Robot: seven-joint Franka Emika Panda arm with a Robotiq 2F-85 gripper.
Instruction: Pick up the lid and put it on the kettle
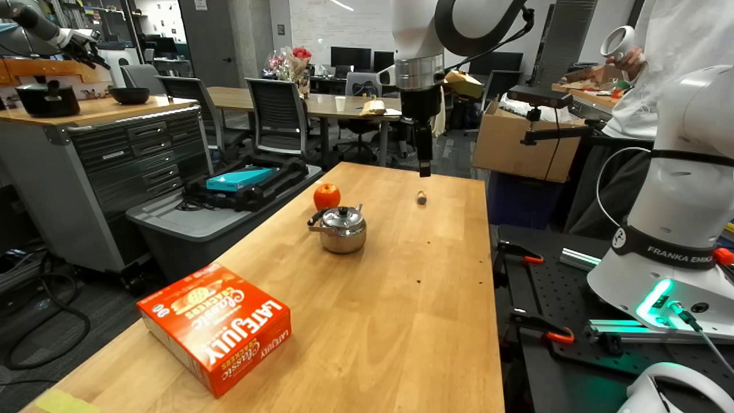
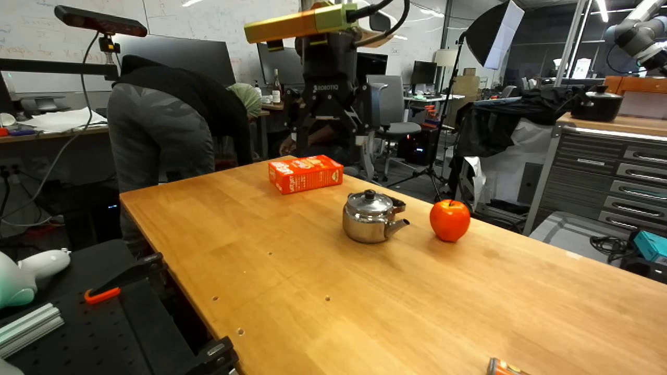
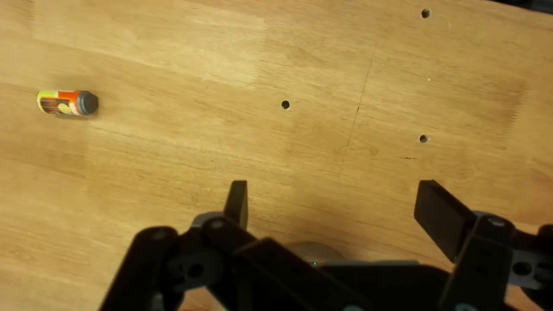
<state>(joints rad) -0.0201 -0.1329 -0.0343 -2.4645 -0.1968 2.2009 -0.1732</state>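
The lid is a shiny metal disc with a dark knob. It sits level on top of the kettle, in both exterior views; the lid and kettle stand upright on the wooden table, the kettle with a short spout and a dark handle. My gripper hangs well above the table, apart from the kettle; in an exterior view its fingers are spread. In the wrist view the gripper is open with nothing between its fingers. A rounded edge, perhaps the kettle's, shows there, mostly hidden behind the gripper.
A red-orange apple stands near the kettle's spout. An orange cracker box lies on the table. A small orange-and-yellow cylinder with a grey cap lies on the table. Clamps sit along the robot-side edge.
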